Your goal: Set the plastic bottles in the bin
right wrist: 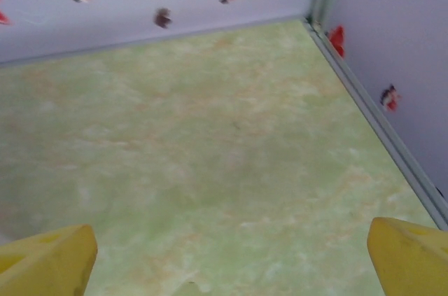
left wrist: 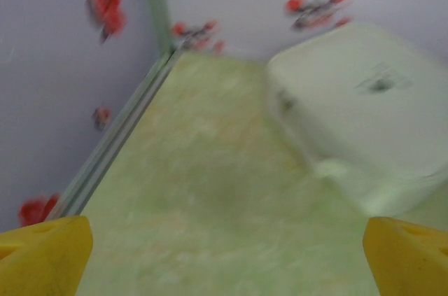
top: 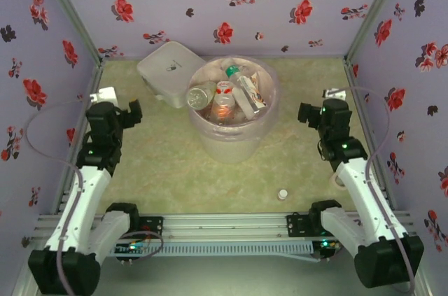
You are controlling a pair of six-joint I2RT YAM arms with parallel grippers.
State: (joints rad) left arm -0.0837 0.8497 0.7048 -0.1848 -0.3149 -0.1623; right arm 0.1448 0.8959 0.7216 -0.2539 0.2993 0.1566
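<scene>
The plastic bottles (top: pixel 236 92) sit heaped inside the bin (top: pixel 234 143) (job looks done). Both spread wide, empty: left claw (top: pixel 133 110) left of the bin, right claw (top: pixel 308 113) right of it, the right one nearer.

One bin (top: pixel 231 148) stands on the surface, and the plastic bottles (top: pixel 242 87) are piled inside it. At least three can be told apart there, one of them green-capped, but the heap is too tangled for an exact count. There is one white lidded box (top: pixel 165 65), one small loose white cap (top: pixel 282 194), and two pincers, the left pincer (top: pixel 133 111) and the right pincer (top: pixel 306 113).
</scene>
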